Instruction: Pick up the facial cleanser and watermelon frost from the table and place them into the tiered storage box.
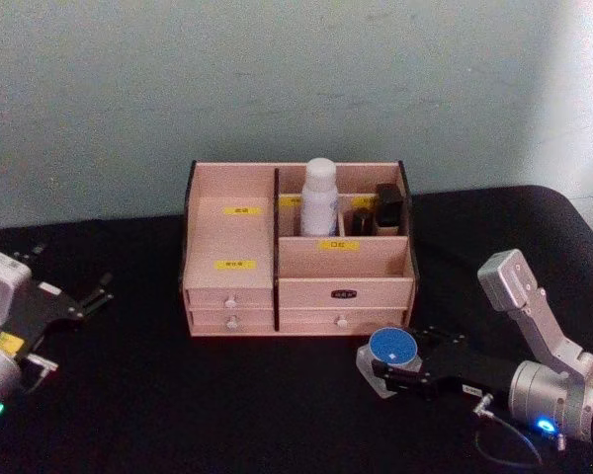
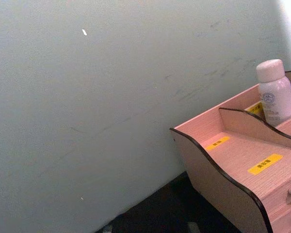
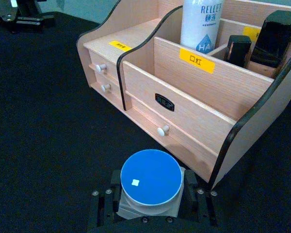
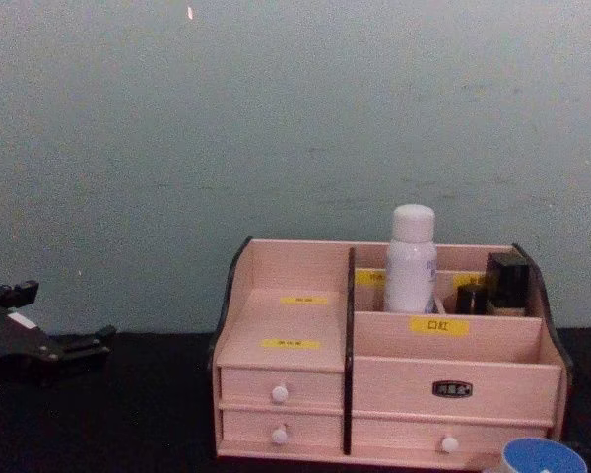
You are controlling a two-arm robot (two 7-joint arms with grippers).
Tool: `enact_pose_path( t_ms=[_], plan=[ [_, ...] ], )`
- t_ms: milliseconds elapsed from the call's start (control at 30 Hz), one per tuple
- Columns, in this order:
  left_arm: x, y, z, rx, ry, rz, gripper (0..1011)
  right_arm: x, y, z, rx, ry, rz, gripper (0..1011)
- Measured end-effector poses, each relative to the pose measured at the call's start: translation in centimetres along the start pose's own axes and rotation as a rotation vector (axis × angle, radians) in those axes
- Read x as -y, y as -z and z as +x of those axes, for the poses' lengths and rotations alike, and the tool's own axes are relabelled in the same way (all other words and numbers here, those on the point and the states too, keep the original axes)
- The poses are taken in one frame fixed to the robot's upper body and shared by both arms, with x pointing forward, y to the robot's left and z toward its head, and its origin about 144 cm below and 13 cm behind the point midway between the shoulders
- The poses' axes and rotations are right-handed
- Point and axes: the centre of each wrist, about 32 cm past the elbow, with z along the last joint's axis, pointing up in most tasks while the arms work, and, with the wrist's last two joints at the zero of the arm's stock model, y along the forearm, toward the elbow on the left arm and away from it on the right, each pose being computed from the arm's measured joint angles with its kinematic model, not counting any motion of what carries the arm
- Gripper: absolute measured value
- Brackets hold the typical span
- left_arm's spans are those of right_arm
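Right gripper [image 1: 390,361] closing on a blue-lidded jar [image 1: 392,346], just before the tiered storage box [image 1: 237,252].
Head view: white bottle [image 1: 318,197] upright in a rear compartment; left gripper [image 1: 94,292] parked near the table's [image 1: 128,395] left edge, open. Right wrist view: the lid hides the jar's body. Chest view: the jar is cut off.

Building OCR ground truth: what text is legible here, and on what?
"RELLET", "HA" below: white bottle in the tiered storage box.
"口红": yellow label on its front compartment wall.
Other yellow labels, dark drawer plaque: too small to read.
Blue-lidded jar at the right gripper: no text; left gripper parked at left.
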Motion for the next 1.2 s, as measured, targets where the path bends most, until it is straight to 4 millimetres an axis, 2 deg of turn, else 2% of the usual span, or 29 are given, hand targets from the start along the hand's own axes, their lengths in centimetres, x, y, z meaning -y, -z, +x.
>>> enact_pose_path(
  t_ms=[367, 1200],
  plan=[
    [0.00, 0.00, 0.00, 0.000, 0.000, 0.000, 1001, 0.00, -0.01, -0.01, 0.001, -0.001, 0.002, 729],
    [0.00, 0.00, 0.00, 0.000, 0.000, 0.000, 1001, 0.03, 0.02, 0.00, 0.009, -0.002, 0.002, 728]
  ],
)
